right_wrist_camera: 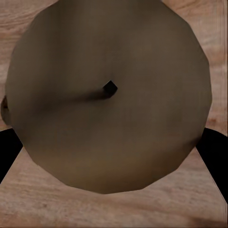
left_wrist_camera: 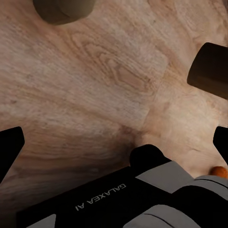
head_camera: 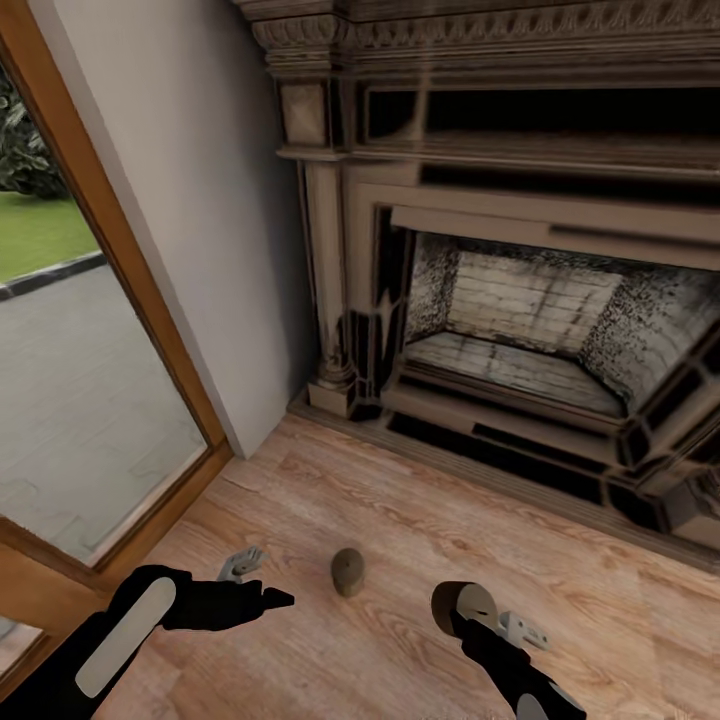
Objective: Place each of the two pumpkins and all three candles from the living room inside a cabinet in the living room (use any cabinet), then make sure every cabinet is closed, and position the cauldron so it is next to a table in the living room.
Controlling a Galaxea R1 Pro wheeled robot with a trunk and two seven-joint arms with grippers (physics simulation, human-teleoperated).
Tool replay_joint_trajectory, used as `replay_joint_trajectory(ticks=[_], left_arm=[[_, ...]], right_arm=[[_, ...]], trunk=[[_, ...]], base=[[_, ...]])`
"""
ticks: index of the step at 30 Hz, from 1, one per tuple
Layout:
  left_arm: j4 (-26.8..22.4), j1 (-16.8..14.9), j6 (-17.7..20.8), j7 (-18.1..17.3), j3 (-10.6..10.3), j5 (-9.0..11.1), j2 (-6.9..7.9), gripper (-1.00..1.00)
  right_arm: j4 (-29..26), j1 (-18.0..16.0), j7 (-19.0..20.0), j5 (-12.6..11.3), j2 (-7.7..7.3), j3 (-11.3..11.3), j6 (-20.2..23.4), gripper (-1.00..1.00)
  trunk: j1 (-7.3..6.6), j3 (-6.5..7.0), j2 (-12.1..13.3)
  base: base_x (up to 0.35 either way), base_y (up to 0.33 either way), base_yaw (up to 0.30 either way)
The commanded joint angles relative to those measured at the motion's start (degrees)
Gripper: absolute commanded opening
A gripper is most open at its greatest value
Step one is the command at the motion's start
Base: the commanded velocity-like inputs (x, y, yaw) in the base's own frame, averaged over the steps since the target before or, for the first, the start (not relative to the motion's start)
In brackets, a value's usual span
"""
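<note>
Nearest, at 5 o'clock in the head view, my right gripper (head_camera: 468, 622) is clamped on the held candle (head_camera: 460, 600), a squat brown cylinder carried clear of the floor. From the right wrist camera its round top, with a small dark wick at the middle, covers nearly everything, and only the black edges of my fingers (right_wrist_camera: 214, 152) peek out on either side of it, so the contact itself is hidden. At 7 o'clock my left gripper (head_camera: 270, 598) hovers over the wood floor (head_camera: 400, 520) with its jaws spread wide and nothing between them. Its wrist camera catches parts of both brown candles, the two dark fingertips at the frame edges, a black and grey arm segment lettered GALAXEA AI, and an orange sliver (left_wrist_camera: 219, 171) cut off behind that segment, too little for me to name. The loose candle (head_camera: 347, 572) stands on the planks at 6 o'clock, between my two grippers and apart from both. Farther off, from 1 to 3 o'clock, is the carved fireplace (head_camera: 520, 330), its mantel cropped at the top. A glass door (head_camera: 90, 400) with a wooden frame fills 9 o'clock, with a plain wall (head_camera: 220, 200) between them.
</note>
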Motion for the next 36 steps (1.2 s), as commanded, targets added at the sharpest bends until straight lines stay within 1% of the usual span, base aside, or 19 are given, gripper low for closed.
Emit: replay_joint_trajectory(ticks=[1, 25, 28, 30, 32, 36], left_arm=[[-0.04, -0.03, 0.09, -0.29, -0.05, -0.28, 0.05, 1.00], [-0.04, 0.00, 0.00, -0.29, -0.13, -0.43, 0.05, 1.00], [-0.04, 0.01, 0.00, -0.29, -0.10, -1.18, 0.05, 1.00], [0.00, -0.02, -0.40, -0.29, -0.05, -2.47, 0.05, 1.00], [0.03, -0.04, -0.97, -0.38, 0.00, -3.27, 0.05, 1.00], [0.04, -0.02, -1.33, -0.45, 0.03, -3.78, 0.05, 1.00]], right_arm=[[-0.09, -0.04, -0.51, -0.49, -0.08, 0.21, 0.13, -1.00], [-0.07, -0.04, -0.44, -0.49, 0.06, 0.21, 0.14, -1.00], [-0.10, -0.04, -0.37, -0.43, 0.05, 0.21, -0.01, -1.00], [-0.10, -0.04, -0.34, -0.24, 0.10, 0.21, -0.06, -1.00], [-0.11, -0.04, -0.33, -0.13, 0.09, 0.21, -0.08, -1.00], [-0.11, -0.04, -0.33, -0.03, 0.09, 0.21, -0.09, -1.00]], trunk=[[-0.01, -0.04, -0.02], [-0.01, -0.04, -0.02], [-0.01, -0.04, -0.02], [-0.01, -0.04, -0.02], [-0.01, -0.04, -0.02], [-0.01, -0.04, -0.02]], base=[[0.000, 0.000, -0.280], [0.000, 0.000, -0.280], [0.085, 0.000, -0.279], [0.212, 0.000, -0.192], [0.152, 0.000, -0.072], [0.053, 0.000, -0.021]])
